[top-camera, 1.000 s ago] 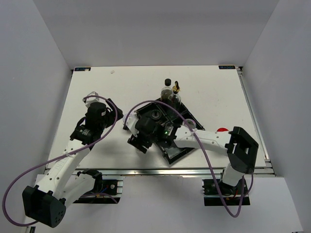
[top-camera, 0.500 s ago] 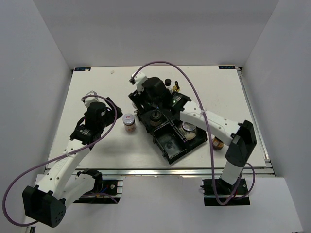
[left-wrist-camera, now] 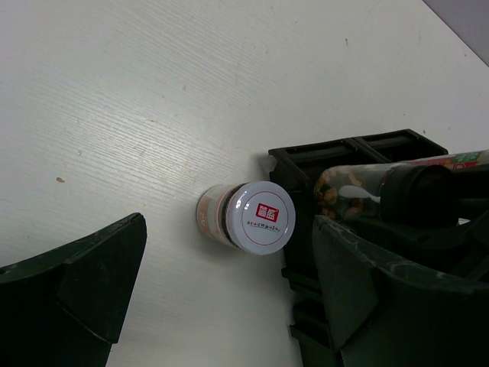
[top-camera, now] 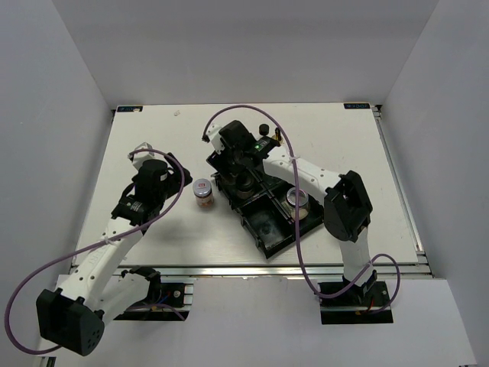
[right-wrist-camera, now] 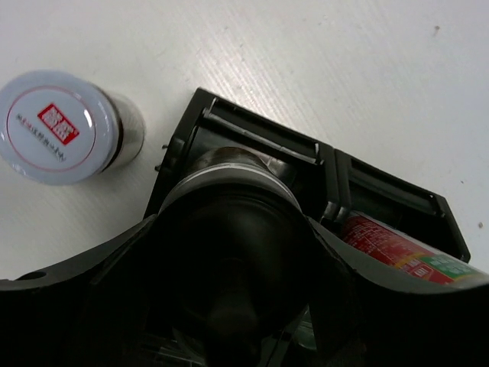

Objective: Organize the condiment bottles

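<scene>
Black-lidded round glass jar (right-wrist-camera: 228,206) sits clamped in the right end effector (right-wrist-camera: 233,245); the left end effector (left-wrist-camera: 229,237) gapes empty.

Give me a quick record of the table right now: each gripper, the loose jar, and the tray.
left gripper: open, empty, over the table beside the white-lidded jar
right gripper: closed on a black-lidded jar at the tray's far end
white-lidded jar: upright on the table, just outside the tray
tray: black, near compartment bare, third jar on its right side
</scene>
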Robot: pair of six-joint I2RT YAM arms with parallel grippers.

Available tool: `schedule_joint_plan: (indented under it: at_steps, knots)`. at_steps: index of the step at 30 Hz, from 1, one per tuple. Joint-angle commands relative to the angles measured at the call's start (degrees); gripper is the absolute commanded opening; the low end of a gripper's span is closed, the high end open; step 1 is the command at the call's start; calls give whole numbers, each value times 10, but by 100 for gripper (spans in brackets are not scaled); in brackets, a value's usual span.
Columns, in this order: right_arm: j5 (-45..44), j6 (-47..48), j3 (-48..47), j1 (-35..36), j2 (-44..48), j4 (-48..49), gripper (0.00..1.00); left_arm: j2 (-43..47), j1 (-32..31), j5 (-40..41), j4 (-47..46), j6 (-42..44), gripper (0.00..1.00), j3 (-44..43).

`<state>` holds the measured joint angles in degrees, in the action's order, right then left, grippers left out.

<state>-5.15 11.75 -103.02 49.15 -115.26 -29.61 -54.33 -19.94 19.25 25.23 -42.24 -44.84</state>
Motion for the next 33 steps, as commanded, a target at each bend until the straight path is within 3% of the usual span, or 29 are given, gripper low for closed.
schedule_joint_plan:
  at_steps: [1,14,21,27,32,33]
  knots:
    - [45,56,-34,-8,7,-10,19,-1,3,12,-6,2,98,-21]
    - [54,84,4,-11,-17,9,20,-17,3,19,-11,4,98,-23]
    - [30,87,23,-11,-36,40,28,-17,3,18,-12,3,98,-24]
    - [30,75,48,-11,-34,55,50,-16,3,22,-8,2,98,-24]
    - [22,67,72,-12,-14,67,59,-15,3,18,-8,2,98,-24]
    - [18,67,77,-11,-4,70,66,-16,3,16,-8,2,98,-24]
